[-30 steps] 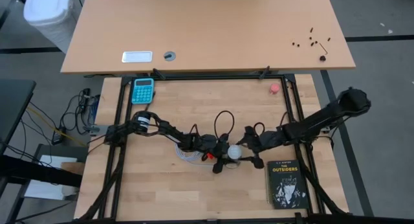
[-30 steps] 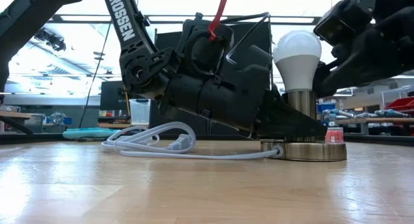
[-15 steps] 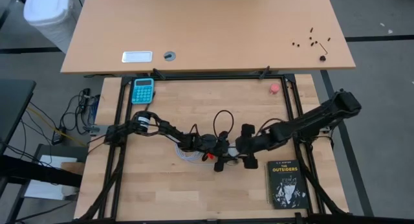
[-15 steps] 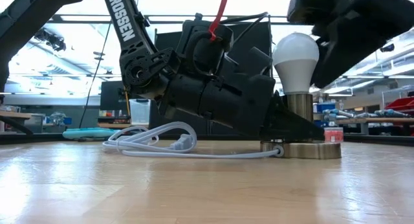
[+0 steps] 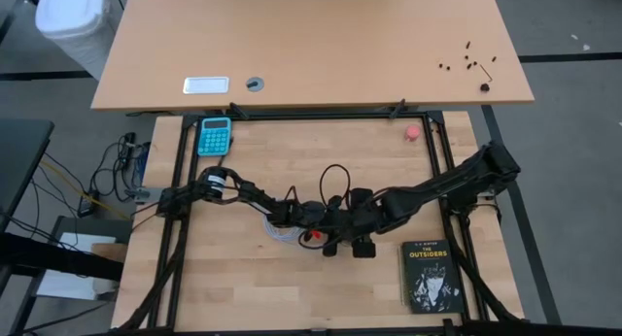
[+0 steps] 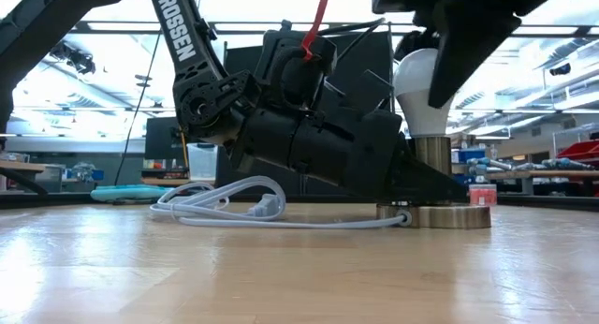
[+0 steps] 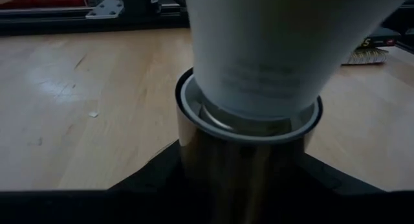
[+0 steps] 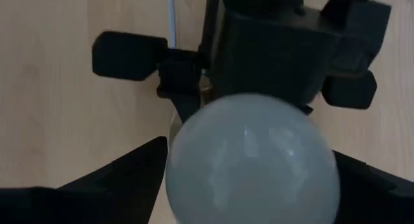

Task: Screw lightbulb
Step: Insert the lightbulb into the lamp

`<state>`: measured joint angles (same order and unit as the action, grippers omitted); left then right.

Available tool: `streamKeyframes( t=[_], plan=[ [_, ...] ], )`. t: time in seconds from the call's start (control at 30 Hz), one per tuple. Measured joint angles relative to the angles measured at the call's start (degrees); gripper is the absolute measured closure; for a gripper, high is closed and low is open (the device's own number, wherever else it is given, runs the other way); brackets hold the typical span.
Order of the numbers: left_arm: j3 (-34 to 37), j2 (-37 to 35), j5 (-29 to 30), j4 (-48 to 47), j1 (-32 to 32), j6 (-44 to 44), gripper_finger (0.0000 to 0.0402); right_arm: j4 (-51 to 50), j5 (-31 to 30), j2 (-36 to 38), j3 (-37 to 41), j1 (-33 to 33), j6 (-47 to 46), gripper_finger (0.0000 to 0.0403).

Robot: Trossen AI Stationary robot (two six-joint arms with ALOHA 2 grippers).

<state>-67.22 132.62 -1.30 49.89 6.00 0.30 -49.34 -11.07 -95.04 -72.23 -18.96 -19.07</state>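
Where socket [image 7: 249, 153] stands, lightbulb [image 6: 423, 88] upright inside.

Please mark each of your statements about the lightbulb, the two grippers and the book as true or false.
1. The lightbulb stands upright in the metal socket. True.
2. The right gripper is above the lightbulb with its fingers apart. True.
3. The left gripper holds the black book. False: it is at the socket, and the book lies alone.
4. The white cord hangs off the table. False: it lies coiled on the table.
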Motion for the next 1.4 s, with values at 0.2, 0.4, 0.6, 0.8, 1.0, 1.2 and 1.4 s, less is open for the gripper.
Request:
streamKeyframes(
  t=[0.2,0.4,0.6,0.8,1.0,1.2,1.4],
  plan=[
    [0.0,0.0,0.0,0.0,0.0,-0.5,0.0208,0.1,0.5,-1.1,-0.4,0.0,0.1,0.0061],
    [0.0,0.0,0.0,-0.1,0.0,-1.8,0.0208,-0.3,0.7,-2.4,-0.5,0.3,1.2,0.0061],
    [0.0,0.0,0.0,-0.1,0.0,-1.9,0.0208,-0.8,1.1,-2.9,-0.6,1.6,1.2,0.0068],
    [0.0,0.0,0.0,-0.1,0.0,-1.8,0.0208,0.1,3.0,-2.9,-0.6,2.5,1.6,0.0075],
    [0.0,0.0,0.4,-0.2,0.0,-1.8,0.0208,0.7,3.2,-3.2,-0.7,2.7,5.3,0.0090],
    [0.0,0.0,0.4,-0.1,0.0,-1.8,0.0208,1.9,3.3,-3.2,-0.7,2.6,10.8,0.0098],
    [0.0,0.0,0.7,-0.2,0.0,-1.8,0.0208,2.7,3.6,-3.2,-0.7,2.3,18.9,0.0098]
  ],
)
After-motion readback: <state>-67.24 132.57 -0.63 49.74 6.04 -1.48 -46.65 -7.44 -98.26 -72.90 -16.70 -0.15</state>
